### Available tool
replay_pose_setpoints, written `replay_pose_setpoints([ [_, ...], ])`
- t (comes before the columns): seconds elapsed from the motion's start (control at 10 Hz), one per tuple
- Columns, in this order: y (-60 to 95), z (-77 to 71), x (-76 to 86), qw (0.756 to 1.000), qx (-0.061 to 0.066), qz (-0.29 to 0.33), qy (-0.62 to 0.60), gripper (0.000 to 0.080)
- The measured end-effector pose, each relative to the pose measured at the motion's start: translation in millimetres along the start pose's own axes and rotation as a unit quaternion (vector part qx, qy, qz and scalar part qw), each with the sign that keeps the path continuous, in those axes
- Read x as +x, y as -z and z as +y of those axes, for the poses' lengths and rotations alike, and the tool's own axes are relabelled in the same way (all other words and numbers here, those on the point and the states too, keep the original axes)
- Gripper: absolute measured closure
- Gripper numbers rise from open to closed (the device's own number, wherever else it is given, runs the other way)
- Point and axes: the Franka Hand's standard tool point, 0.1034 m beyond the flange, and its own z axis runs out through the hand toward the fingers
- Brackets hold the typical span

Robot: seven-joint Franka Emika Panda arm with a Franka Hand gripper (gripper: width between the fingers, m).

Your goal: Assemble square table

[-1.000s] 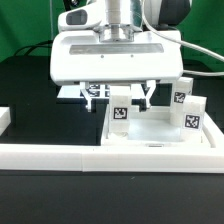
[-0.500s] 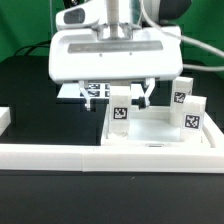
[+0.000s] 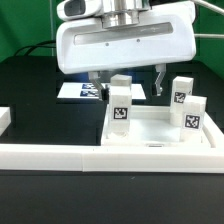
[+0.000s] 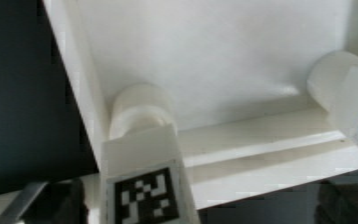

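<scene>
While the big white head of the robot hangs high over the black desk point(image 3: 40, 90), the claw point(image 3: 128, 80) stands wide with nothing in it. Its two dark fingers point(image 3: 160, 81) point down, apart from every part below.

Nearest to the exterior camera, below and in front of the claw, a long low white wall point(image 3: 60, 157) runs across the desk. Just behind the wall, under the claw, sits the square table top point(image 3: 150, 125), a white tray with a raised rim.

Four white leg blocks stand up on the tray. The first leg block point(image 3: 121, 107) is right under the claw, between the two fingers and reaching higher than their tips, at the tray's corner toward the exterior view's left. It wears a black and white tag. The second leg block point(image 3: 190, 115) stands off to the side of the claw, toward the exterior view's right. The third leg block point(image 3: 181, 92) stands just behind the second one. Both wear tags too.

In the wrist view, the tray floor point(image 4: 211, 70) fills the picture, with one tagged leg point(image 4: 144, 165) close up and another leg point(image 4: 345, 85) at the far side.

Farther back, behind the claw and toward the exterior view's left, the marker board point(image 3: 80, 91) lies flat on the desk. Beyond it is a green backdrop point(image 3: 25, 25).
</scene>
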Motion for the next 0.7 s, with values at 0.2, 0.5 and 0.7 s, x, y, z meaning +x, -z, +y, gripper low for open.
replay_pose_setpoints([
  [0.2, 0.2, 0.7, 0.7, 1.000, 0.000, 0.000, -0.001, 0.0150],
  [0.5, 18.7, 13.6, 38.0, 0.995, -0.025, -0.091, -0.031, 0.0150],
  [0.7, 16.5, 19.4, 44.5, 0.994, -0.025, -0.099, -0.033, 0.0150],
])
